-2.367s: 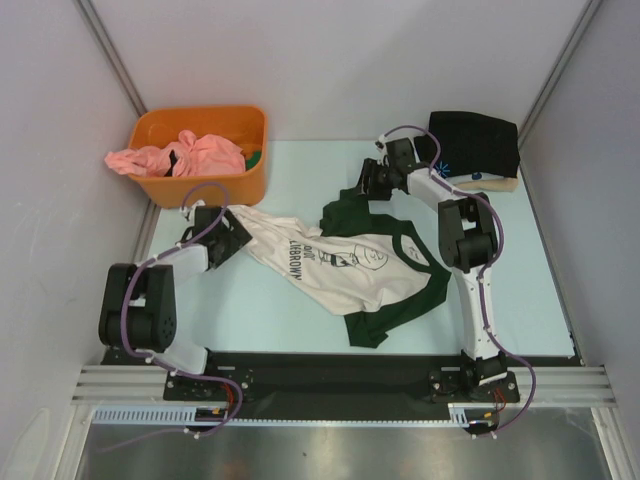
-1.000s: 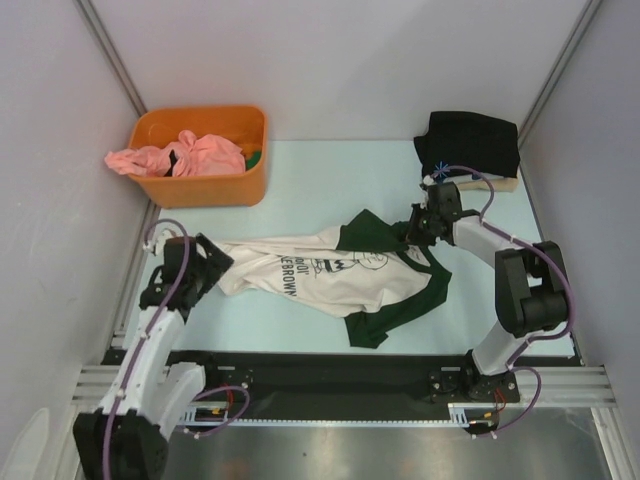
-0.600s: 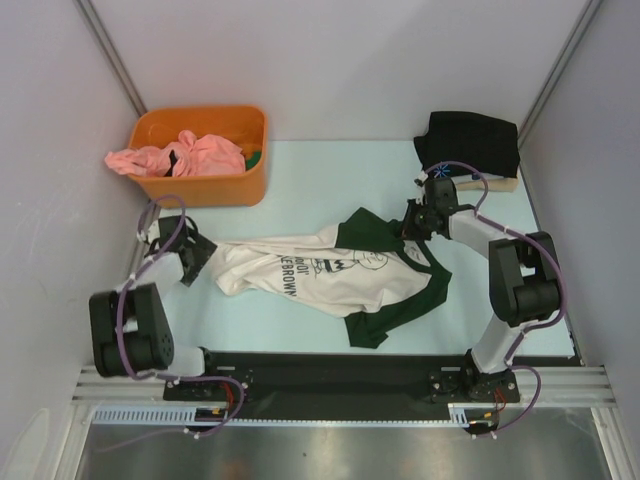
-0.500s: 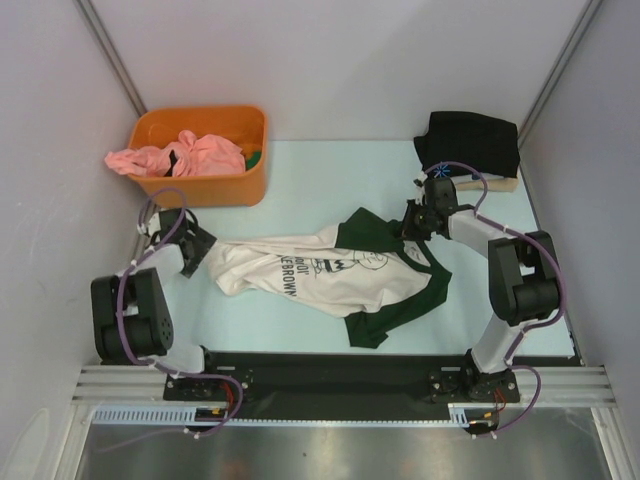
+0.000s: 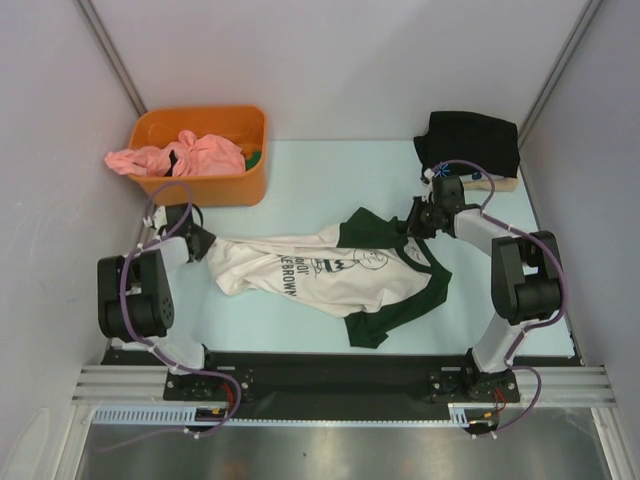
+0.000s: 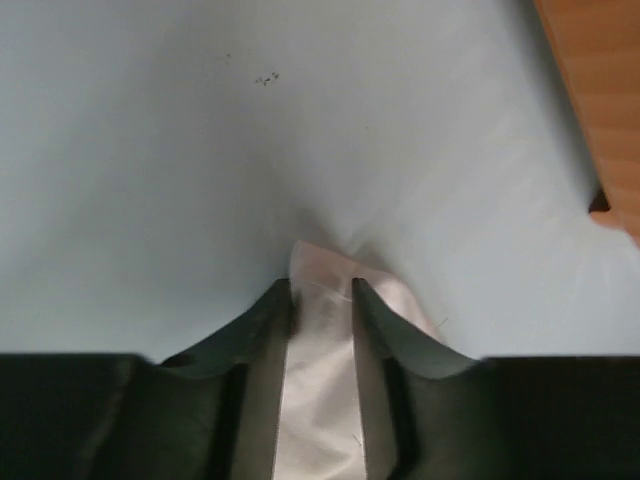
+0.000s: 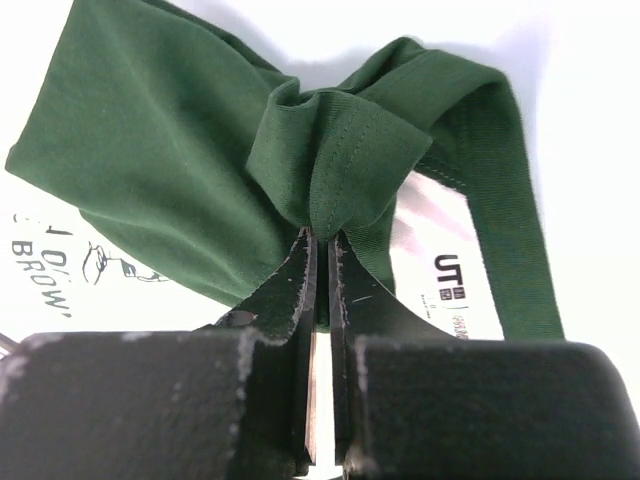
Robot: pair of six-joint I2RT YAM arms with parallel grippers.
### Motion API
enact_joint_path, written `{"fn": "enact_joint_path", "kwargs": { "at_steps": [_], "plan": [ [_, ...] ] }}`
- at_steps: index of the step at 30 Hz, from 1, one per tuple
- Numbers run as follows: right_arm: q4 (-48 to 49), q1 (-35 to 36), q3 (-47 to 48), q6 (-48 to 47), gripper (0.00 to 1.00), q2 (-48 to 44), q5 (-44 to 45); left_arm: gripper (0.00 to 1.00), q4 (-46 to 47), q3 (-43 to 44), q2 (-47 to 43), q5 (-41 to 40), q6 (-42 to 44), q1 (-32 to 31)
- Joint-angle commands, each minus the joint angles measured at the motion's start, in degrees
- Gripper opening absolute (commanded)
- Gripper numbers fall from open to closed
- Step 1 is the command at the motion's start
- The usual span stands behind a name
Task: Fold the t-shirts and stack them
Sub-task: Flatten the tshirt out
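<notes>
Pinching the shirt by a green fold, far right: right gripper clenched. At left, left gripper straddles cream hem; can't tell if clamped.

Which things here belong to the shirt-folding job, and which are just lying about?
Job:
cream shirt
black shirt
pink shirt
orange bin

Just lying about:
nothing
</notes>
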Motion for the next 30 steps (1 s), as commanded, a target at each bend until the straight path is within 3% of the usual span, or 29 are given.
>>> {"fn": "enact_joint_path", "kwargs": {
  "at_steps": [1,5,10,19,26,30],
  "plan": [
    [1.31,-1.25,2.09,-0.7,0.0,-0.88,-0.83,0.33,1.95,1.02,1.62,1.57,-0.32,-0.82],
    [0.78,-2.13,1.74,-0.52,0.0,-2.64,-0.92,0.0,1.52,1.54,1.54,2.19,-0.06,-1.34],
    [-1.58,-2.57,2.27,-0.52,0.0,-6.5,-0.92,0.0,-0.5,1.63,-4.43,3.16,0.55,-1.69],
    [-12.3,-2.58,9.47,-3.16,0.0,-27.47,2.68,0.0,-9.11,7.25,-32.51,5.88,4.15,-1.87],
    [-11.52,-1.26,14.83,-7.72,0.0,-50.96,6.2,0.0,-17.73,26.84,-45.83,10.88,11.01,-1.96],
    [-8.11,-1.08,17.56,-13.78,0.0,-61.42,-0.46,0.0,-16.16,33.35,-52.24,16.33,13.65,-1.96]
  ]
}}
